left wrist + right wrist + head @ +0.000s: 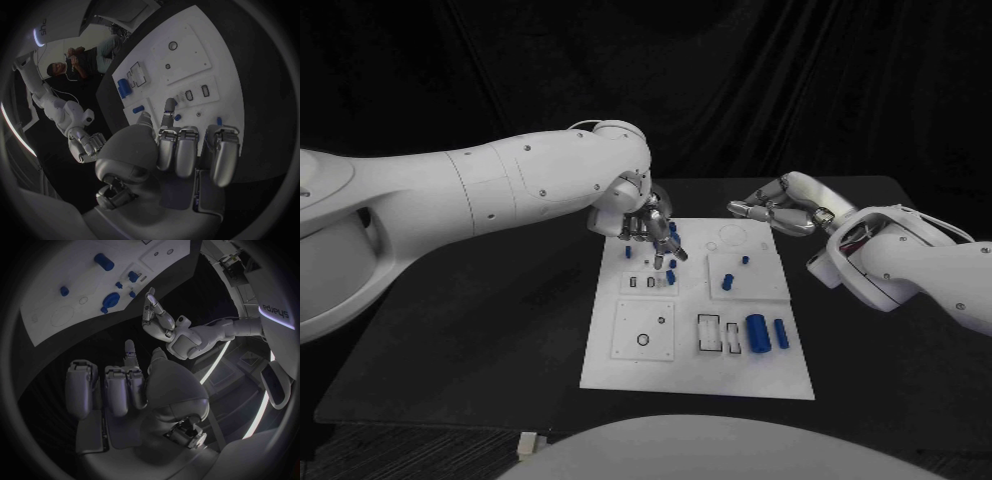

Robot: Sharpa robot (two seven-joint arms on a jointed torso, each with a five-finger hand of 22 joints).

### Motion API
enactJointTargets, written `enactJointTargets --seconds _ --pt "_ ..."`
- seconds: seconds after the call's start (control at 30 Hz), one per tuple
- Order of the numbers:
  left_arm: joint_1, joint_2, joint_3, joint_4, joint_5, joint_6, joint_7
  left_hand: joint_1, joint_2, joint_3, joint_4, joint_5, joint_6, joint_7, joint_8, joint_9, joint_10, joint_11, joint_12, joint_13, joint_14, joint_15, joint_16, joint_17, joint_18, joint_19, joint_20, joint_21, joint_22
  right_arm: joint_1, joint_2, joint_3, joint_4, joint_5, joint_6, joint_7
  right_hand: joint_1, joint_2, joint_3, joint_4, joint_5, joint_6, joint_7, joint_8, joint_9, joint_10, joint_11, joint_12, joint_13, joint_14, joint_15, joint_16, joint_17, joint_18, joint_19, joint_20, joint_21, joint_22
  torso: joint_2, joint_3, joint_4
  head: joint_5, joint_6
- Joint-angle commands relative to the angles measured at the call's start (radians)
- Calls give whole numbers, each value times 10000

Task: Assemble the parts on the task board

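Observation:
The white task board (625,370) lies in the middle of the black table. Small blue parts stand in its far half, among them one (730,284) on a raised square and one (671,277) by two slots. A thick blue cylinder (756,333) and a slimmer one (780,335) lie near the right edge. My left hand (646,225) hovers over the board's far left part, fingers pointing down beside a blue part (672,231); the left wrist view shows nothing between its fingertips (169,105). My right hand (783,212) hangs off the board's far right corner, fingers closed, holding nothing.
Bare black table (473,330) surrounds the board (187,60) on all sides. Near the front left, the board carries a square plate with a ring hole (643,340). Two outlined slots (711,333) lie beside the thick cylinder. Dark curtain closes off the back.

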Motion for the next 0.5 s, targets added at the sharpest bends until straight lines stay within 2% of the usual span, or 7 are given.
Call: enactJointTargets --seconds 0.03,0.37,0.5 --pt "-90 51 9 -75 161 9 -55 24 -28 119 -14 65 -73 13 -88 -15 1025 49 -55 2610 1039 33 27 2632 -23 924 -16 -20 2490 -27 7 8 -5 -1 88 -195 136 -21 -56 8 65 -52 -5 -71 -14 1044 77 36 2633 1048 42 30 2634 112 244 73 -31 2171 -6 0 0 1 -2" --pt "-422 238 9 -472 162 -214 -66 34 -68 240 -84 81 -107 32 -164 -37 1025 63 -55 2610 1039 47 27 2632 -14 892 3 -38 2455 -65 9 8 -42 -1 114 -196 151 -25 -66 9 87 -60 -4 -76 -17 1044 77 36 2633 1048 41 30 2634 111 247 73 -27 2172 -11 3 -1 3 -2" --pt "-504 317 9 -561 162 -248 -69 49 -76 297 -120 97 -127 39 -197 -47 1025 70 -55 2610 1039 53 27 2632 -8 875 9 -48 2436 -78 13 8 -49 -1 136 -201 151 -25 -66 9 87 -60 -4 -76 -17 1044 77 36 2633 1048 41 30 2634 111 247 73 -27 2172 -16 4 2 -6 -2"
